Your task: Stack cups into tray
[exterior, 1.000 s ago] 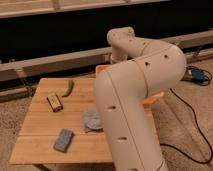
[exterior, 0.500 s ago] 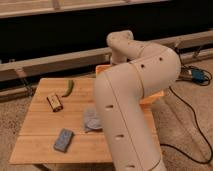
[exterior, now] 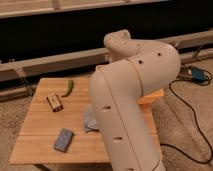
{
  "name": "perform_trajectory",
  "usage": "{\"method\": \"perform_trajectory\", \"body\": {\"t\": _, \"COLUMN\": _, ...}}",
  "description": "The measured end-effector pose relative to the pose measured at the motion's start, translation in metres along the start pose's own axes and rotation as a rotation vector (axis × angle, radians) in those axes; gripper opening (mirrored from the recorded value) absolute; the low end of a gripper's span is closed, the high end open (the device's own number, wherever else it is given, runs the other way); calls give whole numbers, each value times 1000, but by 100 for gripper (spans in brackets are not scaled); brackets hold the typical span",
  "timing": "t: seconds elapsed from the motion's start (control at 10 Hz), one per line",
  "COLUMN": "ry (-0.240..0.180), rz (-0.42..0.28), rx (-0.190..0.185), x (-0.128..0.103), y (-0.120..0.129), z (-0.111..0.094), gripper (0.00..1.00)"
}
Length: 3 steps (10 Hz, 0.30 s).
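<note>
My large cream arm fills the middle of the camera view and blocks most of the table's right side. My gripper is out of view, hidden behind or beyond the arm. Only an edge of the orange-yellow tray shows at the arm's right side, on the table's far right. No cup is visible; both are hidden or out of view.
On the wooden table lie a green pepper-like thing, a small brown and white box and a grey-blue sponge. A grey-blue thing peeks out beside the arm. Cables and a blue object lie on the floor at right.
The arm has shifted only slightly. Nothing on the table has visibly moved.
</note>
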State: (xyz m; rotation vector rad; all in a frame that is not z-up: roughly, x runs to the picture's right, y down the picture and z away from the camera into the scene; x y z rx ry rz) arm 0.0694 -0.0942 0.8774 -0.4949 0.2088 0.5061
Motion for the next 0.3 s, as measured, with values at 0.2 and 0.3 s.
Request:
{"method": "perform_trajectory", "body": {"t": 0.2, "ry": 1, "rz": -17, "rx": 4, "x": 1, "y": 3, "z": -2, "gripper": 80}}
{"method": "perform_trajectory", "body": {"t": 0.3, "ry": 1, "rz": -15, "rx": 4, "x": 2, "y": 2, "z": -2, "gripper": 80}}
